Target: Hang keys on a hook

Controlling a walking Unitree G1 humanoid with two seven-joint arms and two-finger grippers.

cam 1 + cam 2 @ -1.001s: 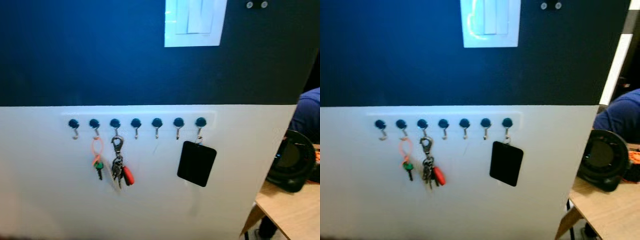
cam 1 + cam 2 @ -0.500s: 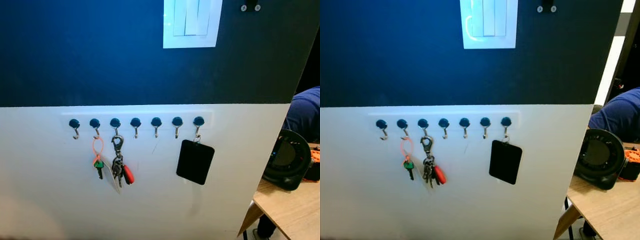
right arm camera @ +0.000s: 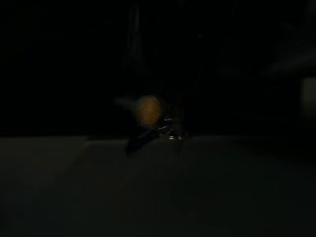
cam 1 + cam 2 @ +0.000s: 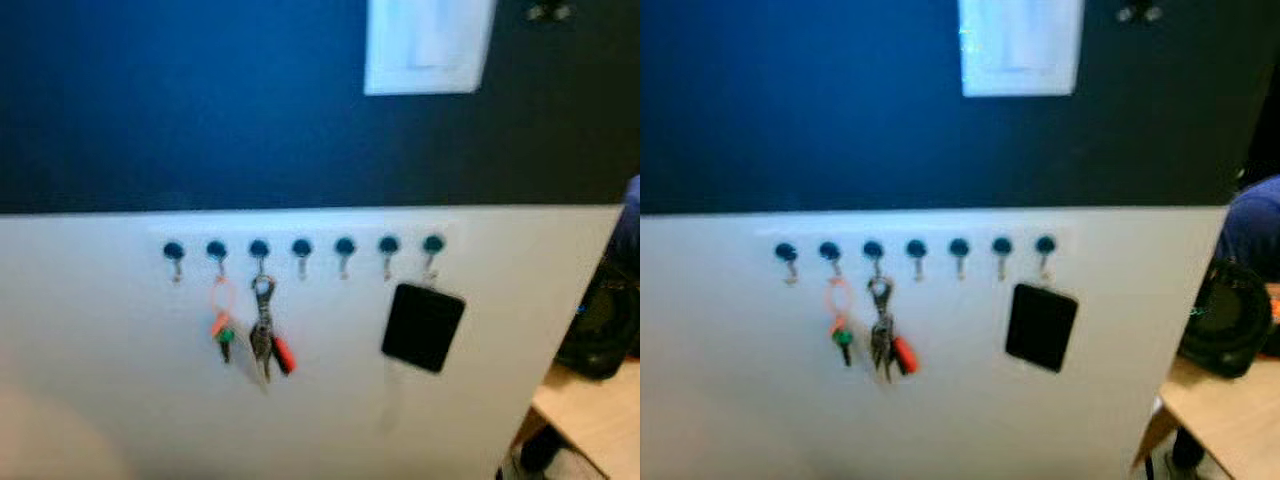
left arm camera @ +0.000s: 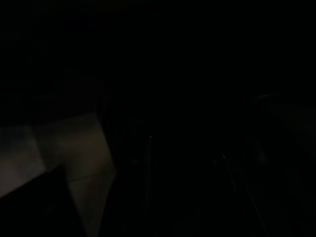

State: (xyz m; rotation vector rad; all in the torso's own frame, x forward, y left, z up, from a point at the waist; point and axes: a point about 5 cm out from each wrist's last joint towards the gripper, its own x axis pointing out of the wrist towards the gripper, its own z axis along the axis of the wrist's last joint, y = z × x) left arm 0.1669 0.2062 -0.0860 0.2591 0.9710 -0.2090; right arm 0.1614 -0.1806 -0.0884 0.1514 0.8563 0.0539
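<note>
blurry head views; hook rail (image 4: 915,247) on wall, two key bunches (image 4: 885,338) hanging on second and third hooks; black tag (image 4: 1041,327) on last; right wrist view dark, orange-tagged keys (image 3: 150,118) visible; can't tell finger state, either gripper

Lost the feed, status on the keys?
Right tool low in the dark, blurry keys at its fingers. Rack: four hooks free, first nearest. Nothing in the way.

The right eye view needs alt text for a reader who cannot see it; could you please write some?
A slightly blurred row of seven blue-knobbed hooks on a white wall panel below a dark blue band. The second hook holds an orange loop with a green key, the third a key bunch with a red tag, the seventh a black card. A white switch plate sits above; a wooden table stands at right.
</note>
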